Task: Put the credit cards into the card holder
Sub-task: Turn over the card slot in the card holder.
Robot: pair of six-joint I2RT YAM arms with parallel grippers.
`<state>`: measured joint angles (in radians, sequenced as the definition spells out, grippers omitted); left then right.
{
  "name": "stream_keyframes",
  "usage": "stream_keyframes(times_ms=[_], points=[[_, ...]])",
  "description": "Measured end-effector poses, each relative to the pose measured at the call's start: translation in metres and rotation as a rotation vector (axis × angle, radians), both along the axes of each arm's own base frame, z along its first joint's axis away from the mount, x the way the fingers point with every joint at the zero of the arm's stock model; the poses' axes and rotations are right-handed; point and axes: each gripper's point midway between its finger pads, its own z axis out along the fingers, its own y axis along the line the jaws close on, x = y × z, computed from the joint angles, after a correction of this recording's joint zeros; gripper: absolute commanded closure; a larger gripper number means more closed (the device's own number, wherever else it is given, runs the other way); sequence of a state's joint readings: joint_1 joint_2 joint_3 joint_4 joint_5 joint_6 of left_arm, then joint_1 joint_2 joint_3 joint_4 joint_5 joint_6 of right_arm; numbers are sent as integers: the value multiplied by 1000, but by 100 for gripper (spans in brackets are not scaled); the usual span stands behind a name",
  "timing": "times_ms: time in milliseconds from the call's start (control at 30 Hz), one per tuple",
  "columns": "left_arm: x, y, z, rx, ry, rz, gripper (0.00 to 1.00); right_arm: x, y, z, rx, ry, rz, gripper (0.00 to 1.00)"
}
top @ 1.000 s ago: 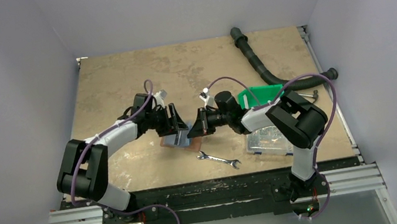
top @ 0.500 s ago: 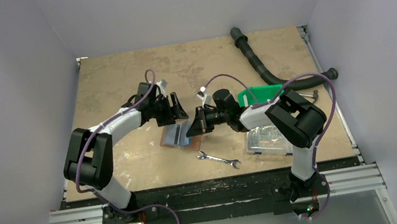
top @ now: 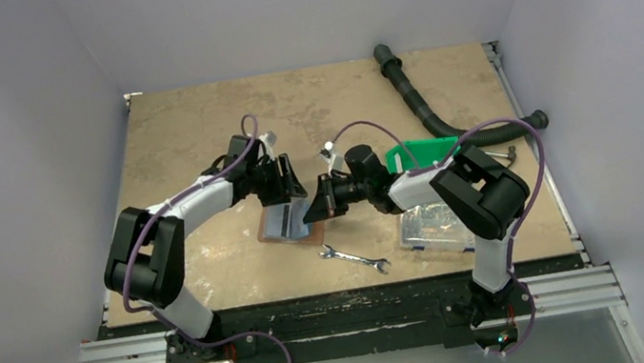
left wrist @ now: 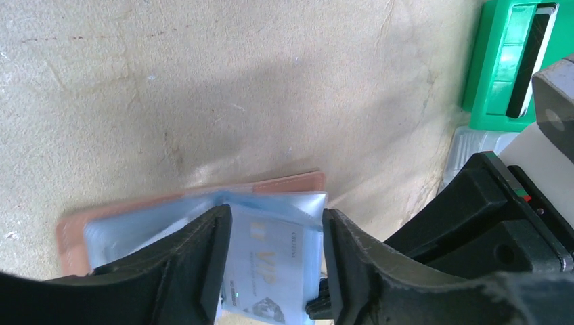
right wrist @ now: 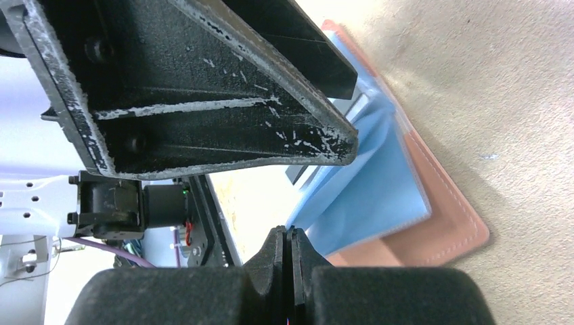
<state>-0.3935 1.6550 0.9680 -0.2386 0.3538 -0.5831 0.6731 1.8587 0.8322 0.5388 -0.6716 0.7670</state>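
Since a second ago our left claw has drawn back from over the wallet toward its far edge; the right claw has hardly shifted. The wallet lies open on the table between both claws, with its blue sleeves spread on its inner face; we cannot tell whether the VIP card sits in a pocket. Our left fingers stand apart, straddling the pale VIP card from above without gripping it, likely to line up a push. The right fingers are pressed together, pinching the edge of a blue inner sleeve, low beside the wallet, probably to steady it. We count one wallet, its blue inner sleeves, one spanner, one green bin, one clear box, one hose.
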Motion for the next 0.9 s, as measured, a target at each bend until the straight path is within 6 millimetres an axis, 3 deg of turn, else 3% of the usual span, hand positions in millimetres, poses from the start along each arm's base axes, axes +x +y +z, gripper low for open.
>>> stream_keyframes(times_ms=[100, 200, 300, 433, 633, 900], points=[[-1, 0, -2, 0, 1, -2, 63, 0, 0, -1, -2, 1, 1, 100], [-3, 1, -7, 3, 9, 0, 70, -1, 0, -1, -2, 2, 2, 99], [-3, 1, -9, 3, 8, 0, 83, -1, 0, -1, -2, 2, 2, 93], [-2, 0, -9, -3, 0, 0, 91, -1, 0, -1, -2, 3, 3, 82], [-7, 3, -15, -11, 13, 5, 97, -1, 0, -1, -3, 1, 3, 66], [-15, 5, -13, -34, 22, -4, 100, -4, -5, -3, -27, -9, 10, 57]])
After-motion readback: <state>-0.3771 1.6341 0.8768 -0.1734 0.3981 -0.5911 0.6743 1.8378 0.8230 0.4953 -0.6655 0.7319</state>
